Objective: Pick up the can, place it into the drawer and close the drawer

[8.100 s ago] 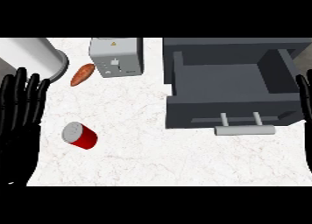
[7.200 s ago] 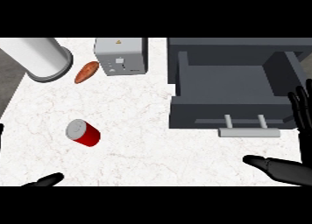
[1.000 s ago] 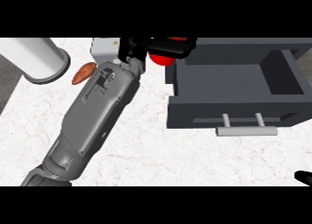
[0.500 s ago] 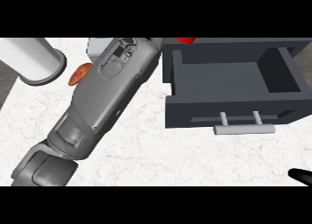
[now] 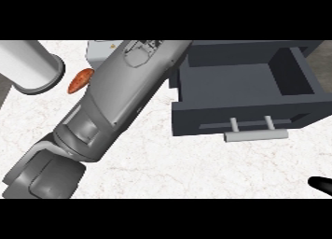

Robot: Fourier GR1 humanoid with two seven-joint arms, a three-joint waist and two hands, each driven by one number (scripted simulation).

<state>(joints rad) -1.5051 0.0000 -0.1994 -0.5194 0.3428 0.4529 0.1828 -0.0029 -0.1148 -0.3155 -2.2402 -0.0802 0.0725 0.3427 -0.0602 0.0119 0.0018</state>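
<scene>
The table [image 5: 196, 163] is white marble with faint grey veins; grey floor shows past its left and right edges. From the left: one white cylinder [image 5: 27, 65]; one orange-brown item [image 5: 79, 80] beside it; one grey forearm [image 5: 107, 107] crossing diagonally to the top edge, its hand out of view; one dark grey drawer [image 5: 245, 93], pulled open, with one pale handle [image 5: 257, 135]; the right hand [image 5: 328, 186], only a black tip showing, its fingers' state unreadable. The can is nowhere visible.
</scene>
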